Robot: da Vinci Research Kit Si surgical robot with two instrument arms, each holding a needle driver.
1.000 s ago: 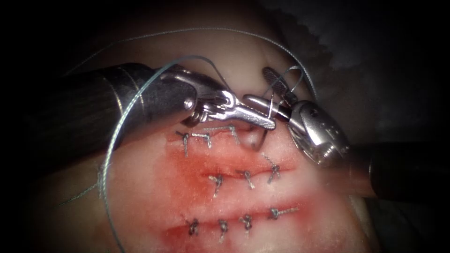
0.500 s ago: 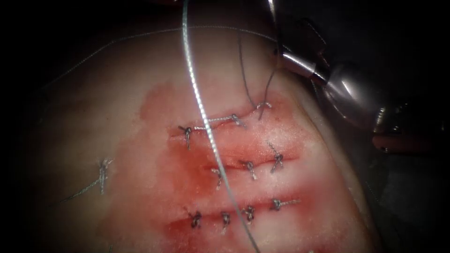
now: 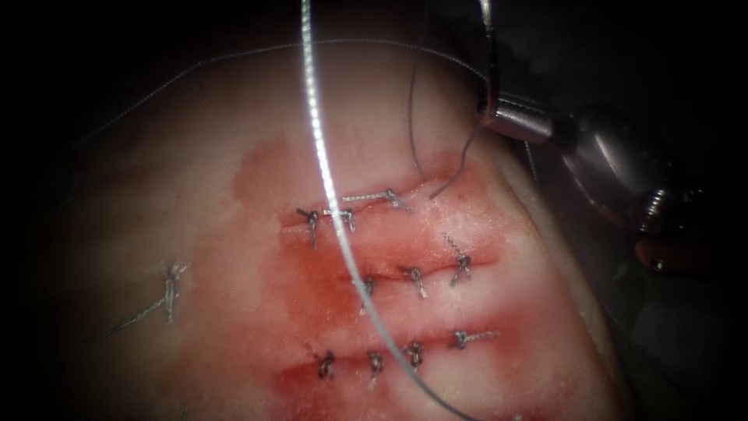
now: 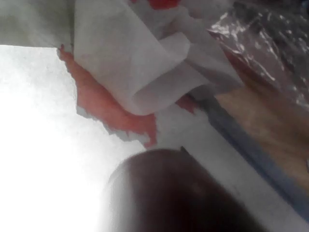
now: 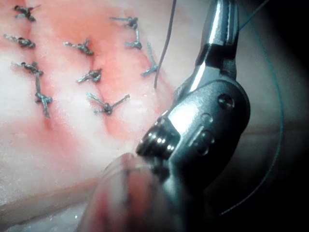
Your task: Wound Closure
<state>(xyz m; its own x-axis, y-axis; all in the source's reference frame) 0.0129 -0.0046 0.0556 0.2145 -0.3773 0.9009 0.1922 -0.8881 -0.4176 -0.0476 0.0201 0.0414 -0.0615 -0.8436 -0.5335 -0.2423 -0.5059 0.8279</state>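
- The right arm's tool is hanging over the right edge of the tissue, just above and to the right of the topmost cut. Its jaws are lying pressed together, pinching the thread.
- From that grip a short dark length of the thread is curving down to the right end of the topmost cut, where it is meeting the tissue.
- A second dark strand is rising from nearly the same spot, just to the left of the first.
- A bright strand is crossing the scene from the top edge down over all three cuts. It is passing over the stitches on their left half and is looking lifted off the surface (closer to the endoscope than the tissue).
- Three cuts are lying one below another, each closed by knotted stitches. Red fluid is staining the tissue around them.
- In the right wrist view the tool is showing its jaws together above the silver wrist joint, with a thin thread end beside it touching the tissue.
- Where the needle is lying cannot be told.
- In the left wrist view the left arm's shaft is hanging over crumpled white paper.
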